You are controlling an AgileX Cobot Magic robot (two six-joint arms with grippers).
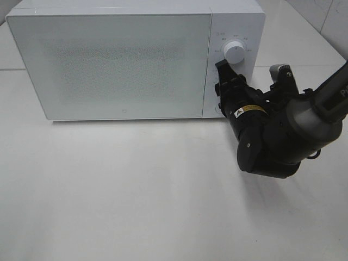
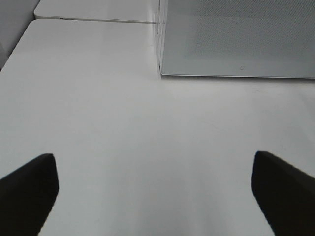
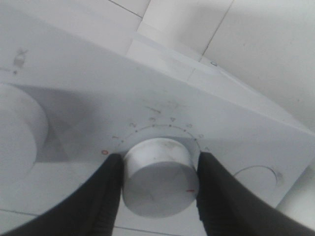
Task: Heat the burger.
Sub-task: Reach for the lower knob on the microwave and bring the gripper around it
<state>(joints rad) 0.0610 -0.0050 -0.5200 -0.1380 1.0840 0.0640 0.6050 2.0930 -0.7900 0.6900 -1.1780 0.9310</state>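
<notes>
The burger is hidden; the white microwave (image 1: 109, 60) stands with its frosted door closed. My right gripper (image 1: 222, 89) reaches to the control panel below the upper knob (image 1: 234, 53). In the right wrist view its two black fingers (image 3: 106, 196) press against either side of the lower dial (image 3: 160, 184), whose red mark points away from the red zero on the numbered scale. The right gripper (image 3: 160, 196) is shut on that dial. My left gripper (image 2: 155, 191) hovers open over the bare white table, short of the microwave's front corner (image 2: 160, 69), with nothing between its fingertips (image 2: 27, 191).
The microwave fills the back of the white table (image 1: 136, 190). A second knob (image 3: 17, 132) and a round button (image 3: 256, 177) flank the gripped dial. The right arm's bulky wrist (image 1: 272, 141) hangs over the table's right side. A tiled wall (image 1: 326, 16) lies behind.
</notes>
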